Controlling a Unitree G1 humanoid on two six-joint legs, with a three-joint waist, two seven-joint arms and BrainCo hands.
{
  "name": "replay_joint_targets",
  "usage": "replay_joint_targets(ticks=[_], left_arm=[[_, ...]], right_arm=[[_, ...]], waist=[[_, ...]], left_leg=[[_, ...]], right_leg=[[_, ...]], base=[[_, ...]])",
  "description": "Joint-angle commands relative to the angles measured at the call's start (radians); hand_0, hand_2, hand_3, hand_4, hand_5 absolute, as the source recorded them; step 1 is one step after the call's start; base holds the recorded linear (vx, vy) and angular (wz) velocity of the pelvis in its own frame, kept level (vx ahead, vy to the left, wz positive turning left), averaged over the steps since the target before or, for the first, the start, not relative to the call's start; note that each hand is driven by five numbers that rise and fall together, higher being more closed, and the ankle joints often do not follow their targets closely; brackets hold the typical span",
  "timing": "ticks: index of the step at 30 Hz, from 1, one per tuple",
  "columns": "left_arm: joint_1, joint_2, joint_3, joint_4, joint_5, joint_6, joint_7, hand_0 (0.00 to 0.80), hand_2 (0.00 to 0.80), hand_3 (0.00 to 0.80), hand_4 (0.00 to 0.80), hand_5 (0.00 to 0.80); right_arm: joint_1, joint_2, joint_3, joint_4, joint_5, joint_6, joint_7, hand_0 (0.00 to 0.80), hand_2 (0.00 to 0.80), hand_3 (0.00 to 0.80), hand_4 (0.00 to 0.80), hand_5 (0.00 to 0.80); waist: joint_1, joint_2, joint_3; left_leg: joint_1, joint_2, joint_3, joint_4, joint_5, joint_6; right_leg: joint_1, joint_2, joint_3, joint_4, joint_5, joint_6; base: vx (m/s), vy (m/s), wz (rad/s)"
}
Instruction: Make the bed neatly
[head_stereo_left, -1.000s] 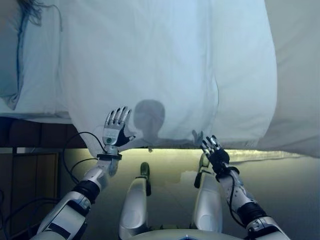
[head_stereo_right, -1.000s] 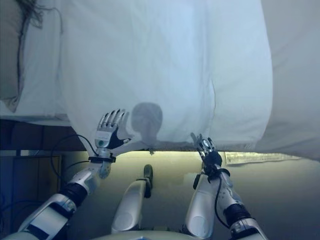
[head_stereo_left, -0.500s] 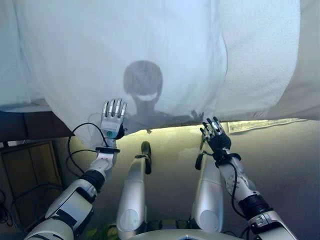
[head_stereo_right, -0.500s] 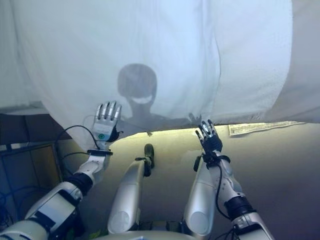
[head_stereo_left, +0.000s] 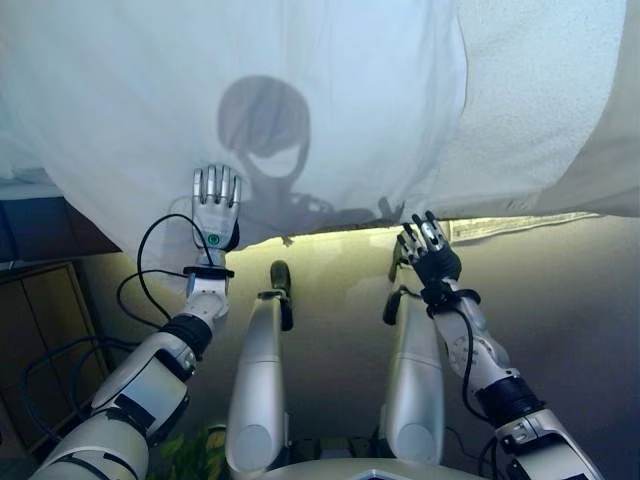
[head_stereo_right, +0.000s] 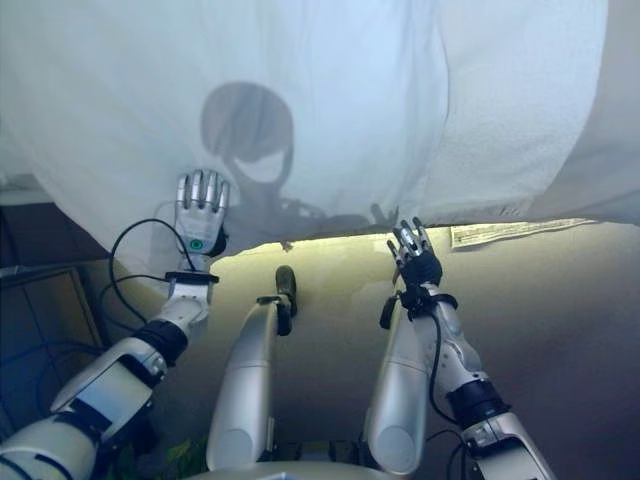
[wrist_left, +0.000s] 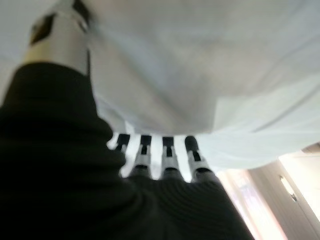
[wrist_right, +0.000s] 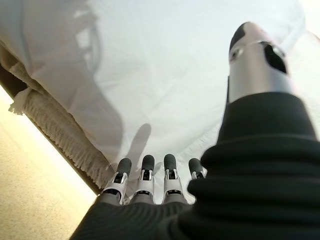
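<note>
A white sheet (head_stereo_left: 320, 90) covers the bed and hangs over its near edge. A textured off-white blanket (head_stereo_left: 540, 110) lies beside it on the right. My left hand (head_stereo_left: 215, 205) is open, fingers straight, flat against the sheet's hanging edge. It also shows in the left wrist view (wrist_left: 155, 155), fingers straight under the white cloth (wrist_left: 200, 75). My right hand (head_stereo_left: 428, 252) is open just below the sheet's hem, apart from it. In the right wrist view its fingers (wrist_right: 150, 175) point straight at the sheet (wrist_right: 165, 75).
A beige fringed bed skirt (wrist_right: 60, 130) hangs under the sheet. A wooden cabinet (head_stereo_left: 40, 330) stands at the lower left beside the bed. A tan floor (head_stereo_left: 560, 330) lies below the bed edge. A cloth's fringed edge hangs at the bed's edge on the right.
The camera has moved closer and tilted, so the bed fills less of the view. My left hand has moved down at the sheet's edge. My right hand stays near the hem.
</note>
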Motion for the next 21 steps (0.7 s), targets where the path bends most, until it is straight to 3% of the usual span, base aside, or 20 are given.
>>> replay_joint_targets(ticks=[1, 4, 5, 8, 21], left_arm=[[-0.013, 0.026, 0.042, 0.014, -0.062, 0.018, -0.008, 0.0, 0.0, 0.0, 0.0, 0.0], [-0.03, 0.024, 0.039, 0.005, -0.052, 0.016, -0.061, 0.0, 0.0, 0.0, 0.0, 0.0], [-0.034, 0.024, 0.038, 0.006, -0.071, 0.033, -0.073, 0.348, 0.348, 0.348, 0.348, 0.348], [-0.065, 0.037, 0.034, 0.021, -0.131, 0.036, -0.072, 0.8, 0.8, 0.8, 0.8, 0.8], [-0.125, 0.053, 0.039, 0.059, -0.16, 0.021, -0.078, 0.8, 0.8, 0.8, 0.8, 0.8]], right_arm=[[0.001, -0.049, 0.006, -0.136, 0.015, -0.039, -0.028, 0.0, 0.0, 0.0, 0.0, 0.0], [-0.02, -0.043, 0.008, -0.146, 0.005, -0.04, -0.052, 0.0, 0.0, 0.0, 0.0, 0.0], [-0.028, -0.043, 0.006, -0.152, -0.003, -0.032, -0.06, 0.0, 0.0, 0.0, 0.0, 0.0], [-0.043, -0.043, 0.007, -0.155, -0.007, -0.026, -0.068, 0.0, 0.0, 0.0, 0.0, 0.0], [-0.084, -0.039, 0.02, -0.139, 0.009, -0.024, -0.042, 0.0, 0.0, 0.0, 0.0, 0.0]], waist=[[0.021, 0.01, 0.016], [0.024, 0.006, 0.016], [0.023, 0.003, 0.016], [0.018, -0.009, 0.016], [0.021, -0.013, 0.016]], left_leg=[[-0.071, -0.014, -0.073, -0.132, 0.226, -0.002], [-0.098, -0.008, -0.078, -0.124, 0.232, -0.007], [-0.11, -0.005, -0.081, -0.117, 0.232, -0.008], [-0.136, 0.006, -0.082, -0.098, 0.234, -0.011], [-0.165, 0.021, -0.082, -0.073, 0.242, -0.017]], right_leg=[[-0.055, -0.016, -0.025, 0.066, 0.097, 0.092], [-0.075, -0.016, -0.028, 0.068, 0.099, 0.093], [-0.083, -0.015, -0.027, 0.068, 0.101, 0.093], [-0.098, -0.011, -0.028, 0.069, 0.107, 0.091], [-0.12, -0.016, -0.028, 0.095, 0.106, 0.085]], base=[[-0.019, -0.043, 0.02], [-0.012, -0.034, 0.02], [0.0, 0.0, 0.0], [0.013, -0.015, -0.04], [0.0, 0.001, -0.04]])
